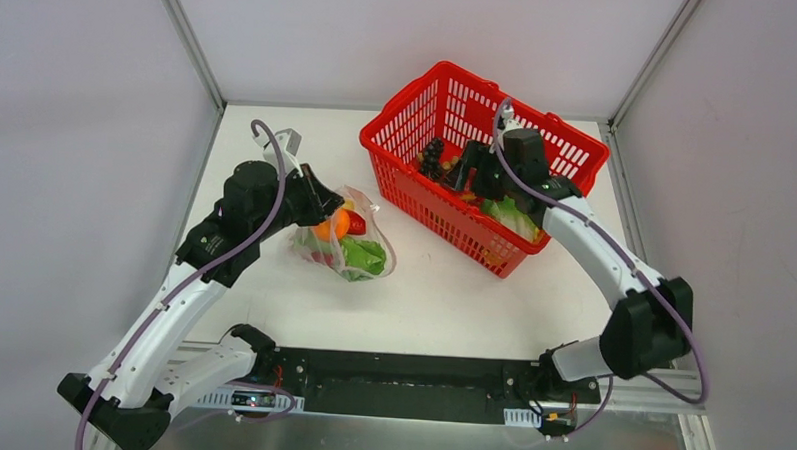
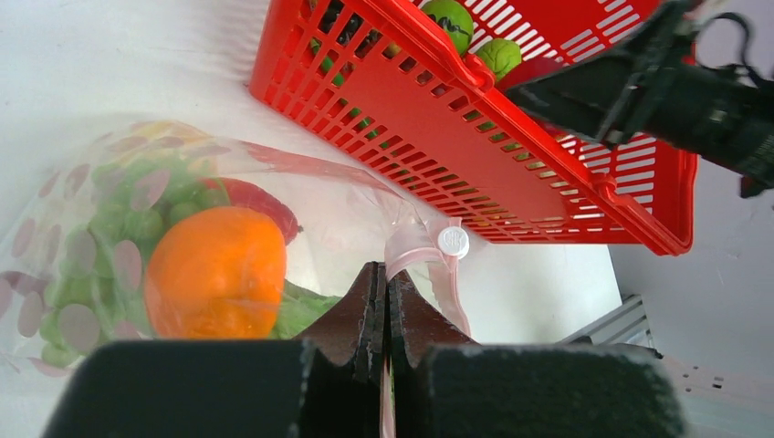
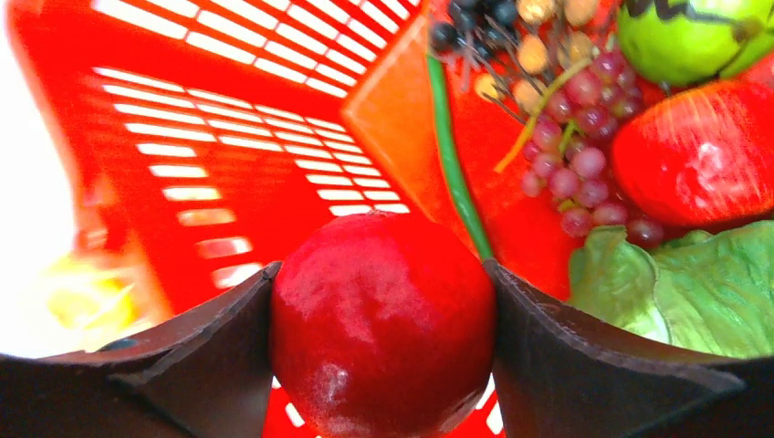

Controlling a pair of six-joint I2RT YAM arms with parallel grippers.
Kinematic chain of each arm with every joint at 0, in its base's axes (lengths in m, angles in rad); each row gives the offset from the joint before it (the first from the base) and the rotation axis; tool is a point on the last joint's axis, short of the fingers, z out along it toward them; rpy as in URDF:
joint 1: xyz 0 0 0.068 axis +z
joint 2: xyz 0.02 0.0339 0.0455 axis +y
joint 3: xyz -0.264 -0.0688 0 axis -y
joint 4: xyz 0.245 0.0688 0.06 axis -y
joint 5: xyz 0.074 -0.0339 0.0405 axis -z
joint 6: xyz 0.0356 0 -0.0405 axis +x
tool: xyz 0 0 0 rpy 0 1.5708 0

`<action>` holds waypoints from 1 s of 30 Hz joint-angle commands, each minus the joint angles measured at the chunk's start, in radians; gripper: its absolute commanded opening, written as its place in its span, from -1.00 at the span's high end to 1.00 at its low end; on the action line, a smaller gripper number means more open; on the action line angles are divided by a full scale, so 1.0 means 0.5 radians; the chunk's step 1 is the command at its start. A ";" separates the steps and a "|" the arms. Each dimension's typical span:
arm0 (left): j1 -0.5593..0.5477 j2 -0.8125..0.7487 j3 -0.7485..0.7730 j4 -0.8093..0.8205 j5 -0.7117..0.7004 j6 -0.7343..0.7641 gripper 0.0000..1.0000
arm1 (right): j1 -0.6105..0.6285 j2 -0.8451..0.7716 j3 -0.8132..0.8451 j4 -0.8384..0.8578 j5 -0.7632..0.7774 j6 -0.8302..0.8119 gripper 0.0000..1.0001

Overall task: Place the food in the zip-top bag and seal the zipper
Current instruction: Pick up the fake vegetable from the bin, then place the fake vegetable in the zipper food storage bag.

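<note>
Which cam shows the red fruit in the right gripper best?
Right wrist. The red fruit fills the lower centre, clamped in the right gripper. Top external shows only the gripper down in the basket, fruit hidden. Left wrist shows the gripper over the basket; fruit not clear.

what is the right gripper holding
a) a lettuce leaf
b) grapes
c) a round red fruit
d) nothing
C: in the right wrist view the right gripper clamps the red fruit from both sides inside the basket, while the grapes and lettuce lie loose beyond it.
</note>
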 commanded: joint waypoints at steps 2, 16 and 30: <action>0.021 0.007 0.031 0.130 0.073 -0.033 1.00 | 0.005 -0.324 -0.228 0.478 -0.119 0.151 0.03; 0.021 0.043 0.004 0.171 0.168 -0.074 1.00 | 0.036 -0.746 -0.689 1.374 -0.425 0.444 0.08; 0.021 0.104 0.062 0.200 0.256 -0.112 1.00 | 0.292 -0.791 -0.692 1.427 -1.113 0.271 0.06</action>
